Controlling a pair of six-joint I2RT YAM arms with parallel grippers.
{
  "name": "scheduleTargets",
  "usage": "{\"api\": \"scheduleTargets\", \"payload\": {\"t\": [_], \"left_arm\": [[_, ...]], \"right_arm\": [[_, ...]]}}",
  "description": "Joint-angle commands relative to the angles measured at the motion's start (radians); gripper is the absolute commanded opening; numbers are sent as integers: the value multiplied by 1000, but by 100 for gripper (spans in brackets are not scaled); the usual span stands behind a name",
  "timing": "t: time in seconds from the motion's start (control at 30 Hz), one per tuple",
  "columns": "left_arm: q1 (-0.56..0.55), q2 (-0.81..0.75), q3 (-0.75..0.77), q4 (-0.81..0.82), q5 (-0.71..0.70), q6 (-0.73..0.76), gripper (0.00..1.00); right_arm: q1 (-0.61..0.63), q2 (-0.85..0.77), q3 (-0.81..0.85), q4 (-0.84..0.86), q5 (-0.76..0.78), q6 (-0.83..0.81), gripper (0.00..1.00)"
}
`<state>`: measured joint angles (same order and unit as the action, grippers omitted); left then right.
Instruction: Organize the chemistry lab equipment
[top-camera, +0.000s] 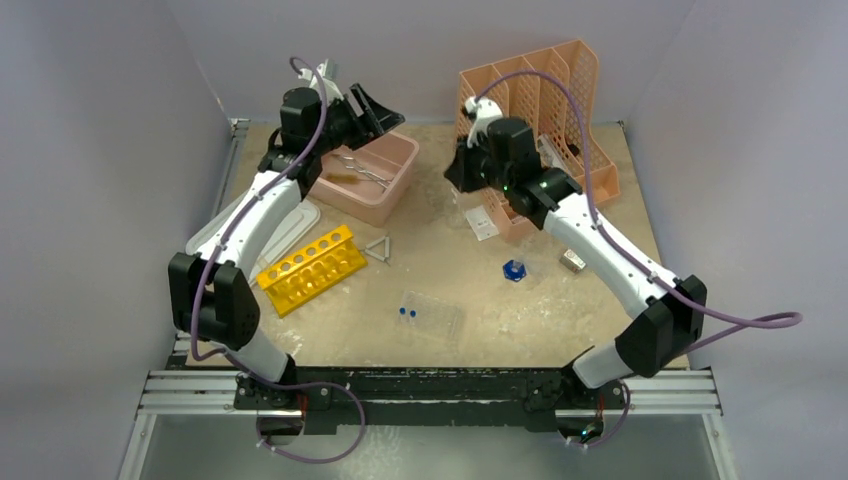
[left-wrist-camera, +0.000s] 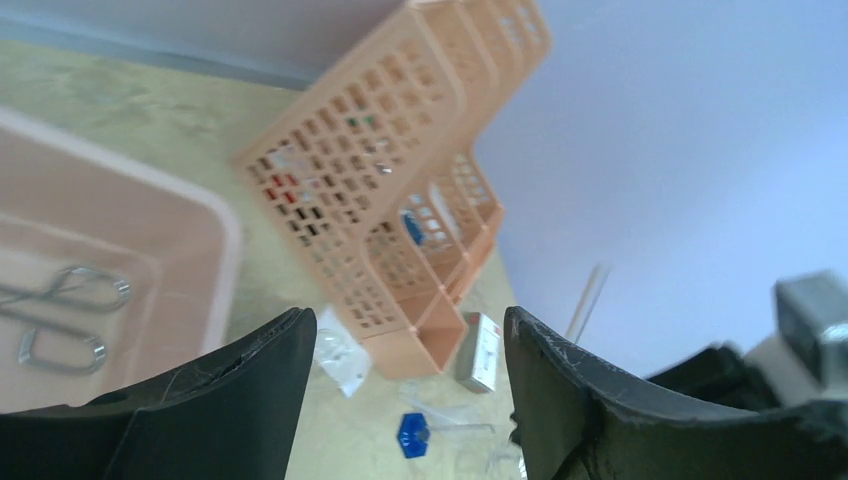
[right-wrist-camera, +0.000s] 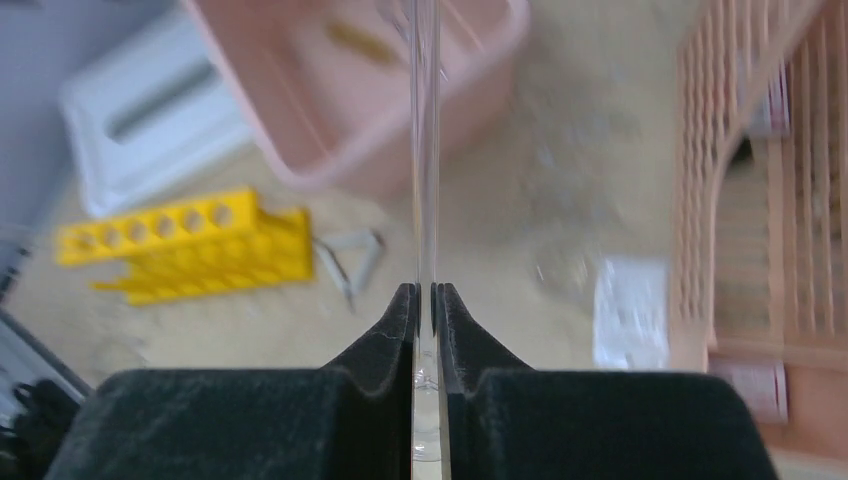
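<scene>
A: Gripping what, the right tool (right-wrist-camera: 427, 292)?
B: A thin clear rod (right-wrist-camera: 426, 140), clamped tight, jutting forward. The left tool (left-wrist-camera: 408, 335) stands open by the pink tub's (top-camera: 392, 203) far edge; tongs (top-camera: 362, 170) lie inside. Yellow rack (top-camera: 312, 268) and wire triangle (top-camera: 379, 248) sit near-left, open worktop (top-camera: 440, 250) to their right.

Yellow rack (top-camera: 312, 268), triangle (top-camera: 379, 248) adjacent; tongs (top-camera: 362, 168) in tub (top-camera: 378, 207); glass rod (right-wrist-camera: 425, 150) clamped.
</scene>
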<state>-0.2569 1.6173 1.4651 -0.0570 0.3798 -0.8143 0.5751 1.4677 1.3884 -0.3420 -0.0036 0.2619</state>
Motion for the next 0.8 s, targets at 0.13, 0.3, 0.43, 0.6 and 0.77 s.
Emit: {"api": "scheduleTargets", "payload": {"t": [0.13,0.3,0.43,0.6,0.77], "left_arm": [[-15,-98,-102,401,257,-109,70],[-18,-126,-136,440,247,-113,70],[-19,-155,-155,388,157,-75,68],[-29,-154,-174,388,156,-68,66],[-56,-124,-149,341,160,-42,51]], "right_arm": [[-2,135,268,226,-273,-33,2],[-9,205,364,219,-354,-29,1],[-13,243,410,210,-401,-15,1],[-15,285,439,201,-479,-21,1],[-14,313,467,181,-548,-45,1]]}}
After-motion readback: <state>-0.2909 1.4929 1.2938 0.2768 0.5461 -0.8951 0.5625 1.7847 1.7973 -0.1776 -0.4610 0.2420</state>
